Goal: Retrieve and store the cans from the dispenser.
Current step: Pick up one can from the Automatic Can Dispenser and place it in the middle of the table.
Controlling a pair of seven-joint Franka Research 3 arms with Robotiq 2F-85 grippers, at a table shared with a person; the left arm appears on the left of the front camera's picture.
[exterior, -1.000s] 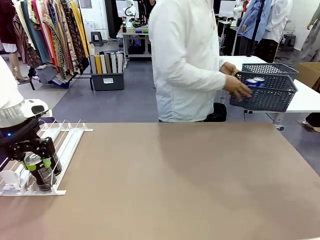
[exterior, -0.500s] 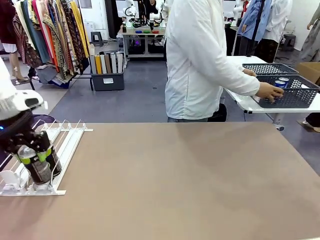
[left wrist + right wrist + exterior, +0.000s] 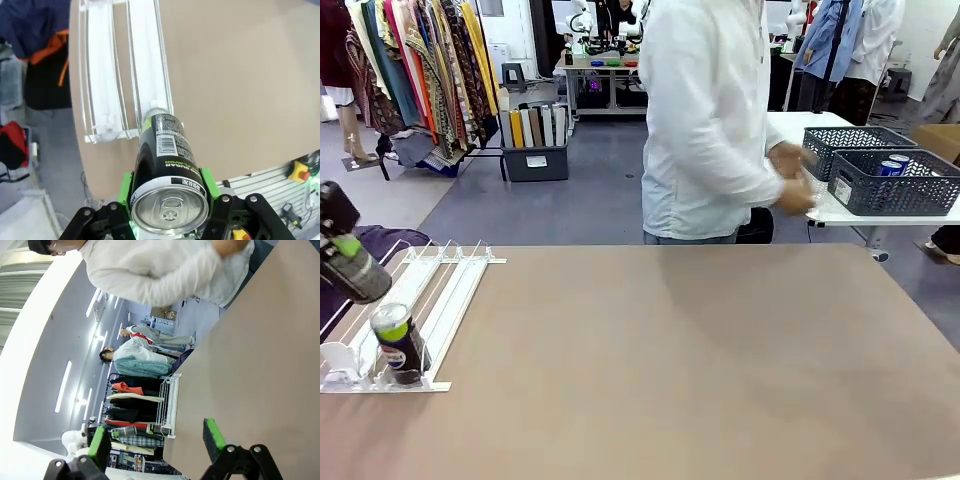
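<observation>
Since a moment ago, the left gripper has lifted one black can out of the dispenser and swung it up toward the table's left edge. The person has set a basket down and turned back.

At far left, that gripper is clamped around the can, which lies tilted in the air above the rack. It is slim and black, with a green band, small white print, a barcode and a silver pull-tab top.

Below it, a second black can with a green top and a round logo stands upright at the rack's near end, against the curved white stops. The one white rack has several long railed lanes and sits by the table's left edge.

To the right, the brown table lies broad and bare. The right gripper hangs with jaws spread wide, grasping nothing.

Across the table stands a person in a white shirt. At far right, two dark grey mesh baskets sit on a white table; two blue cans show in the nearer one.
</observation>
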